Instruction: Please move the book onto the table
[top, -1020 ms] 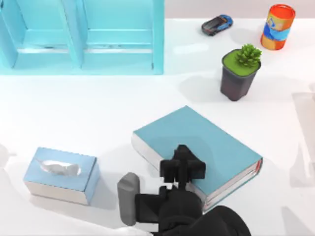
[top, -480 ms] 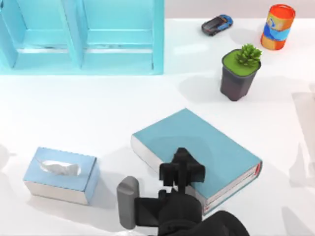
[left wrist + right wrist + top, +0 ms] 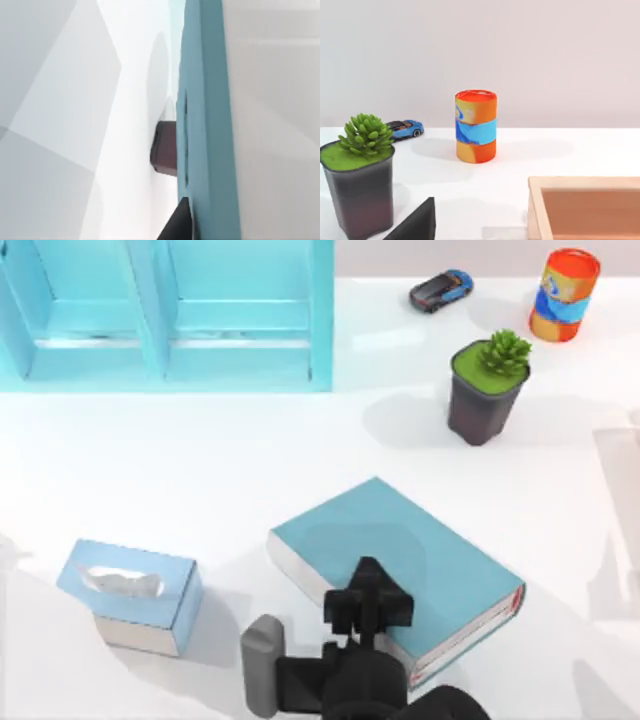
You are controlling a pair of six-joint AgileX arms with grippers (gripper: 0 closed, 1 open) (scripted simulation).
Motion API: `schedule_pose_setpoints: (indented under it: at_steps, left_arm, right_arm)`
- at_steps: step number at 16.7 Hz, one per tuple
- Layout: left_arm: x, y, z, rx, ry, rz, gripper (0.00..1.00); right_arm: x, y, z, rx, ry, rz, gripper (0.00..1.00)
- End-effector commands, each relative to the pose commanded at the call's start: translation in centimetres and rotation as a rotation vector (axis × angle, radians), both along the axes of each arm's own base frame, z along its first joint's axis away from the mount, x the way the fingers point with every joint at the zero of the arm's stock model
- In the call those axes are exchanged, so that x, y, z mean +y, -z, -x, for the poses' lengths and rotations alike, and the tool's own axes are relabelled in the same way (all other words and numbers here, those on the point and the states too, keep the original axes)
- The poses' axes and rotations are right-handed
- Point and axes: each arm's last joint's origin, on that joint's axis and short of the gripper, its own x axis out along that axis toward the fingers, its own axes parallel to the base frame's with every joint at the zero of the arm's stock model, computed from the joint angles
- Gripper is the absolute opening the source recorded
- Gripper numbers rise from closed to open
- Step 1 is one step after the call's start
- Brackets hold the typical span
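The left gripper (image 3: pixel 368 592) had its fingers clenched on the near edge of the book (image 3: pixel 400 555), one dark finger lying on the teal cover. The book sat diagonally at the front middle of the counter (image 3: pixel 200 480), its white page edges facing the front right, a small red mark at its right corner; whether it rested flat on the surface or hung just above it I could not tell. In the left wrist view the book's teal board (image 3: pixel 207 125) ran the whole frame, with the dark plant pot (image 3: pixel 164 150) beyond it.

Left of the book lay a light-blue tissue box (image 3: pixel 130 592) (well apart from it). A turquoise shelf unit (image 3: pixel 165 310) stood at the back left. Toward the back right were a potted succulent (image 3: pixel 487 385), a toy car (image 3: pixel 440 290) and an orange-and-blue can (image 3: pixel 565 295). The right wrist view also showed a wooden tray (image 3: pixel 585 205).
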Motion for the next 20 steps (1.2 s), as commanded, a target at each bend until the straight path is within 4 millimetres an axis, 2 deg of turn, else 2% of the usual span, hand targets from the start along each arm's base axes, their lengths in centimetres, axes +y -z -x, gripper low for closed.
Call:
schedule_pose_setpoints:
  at_steps: [5, 18, 20]
  left_arm:
    - [0.04, 0.49, 0.01, 0.002, 0.002, -0.002, 0.0]
    - [0.04, 0.49, 0.01, 0.002, 0.002, -0.002, 0.98]
    - [0.04, 0.49, 0.01, 0.002, 0.002, -0.002, 1.0]
  right_arm:
    - [0.0, 0.0, 0.0, 0.0, 0.0, 0.0, 1.0]
    - [0.0, 0.0, 0.0, 0.0, 0.0, 0.0, 1.0]
    - [0.0, 0.0, 0.0, 0.0, 0.0, 0.0, 1.0]
